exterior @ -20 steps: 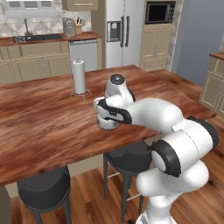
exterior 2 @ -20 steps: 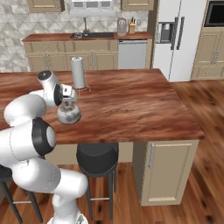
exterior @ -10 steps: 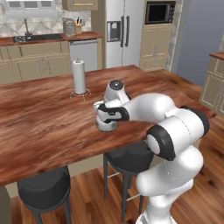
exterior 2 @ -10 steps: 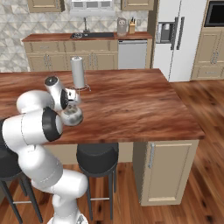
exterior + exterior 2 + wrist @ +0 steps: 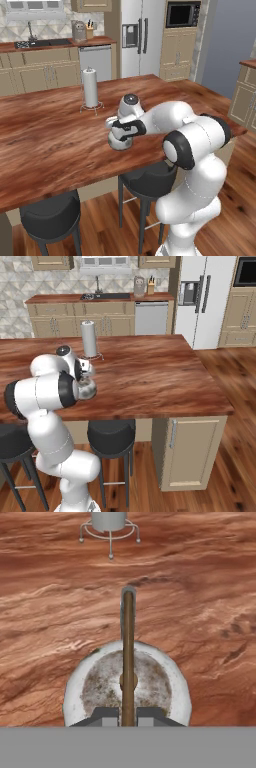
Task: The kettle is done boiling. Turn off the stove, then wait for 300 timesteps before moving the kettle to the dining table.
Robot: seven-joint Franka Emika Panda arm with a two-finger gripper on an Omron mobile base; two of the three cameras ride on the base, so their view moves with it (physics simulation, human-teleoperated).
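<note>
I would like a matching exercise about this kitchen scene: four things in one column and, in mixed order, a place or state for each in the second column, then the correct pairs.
Things:
1. kettle
2. paper-towel roll
3. gripper
4. stools

Places or states:
A. standing upright on a wire holder, farther back on the dining table
B. shut on the thin arched handle
C. on the floor, tucked under the table edge
D. sitting on the wood top near the front edge

Pairs: 1-D, 2-A, 3-B, 4-C
</note>
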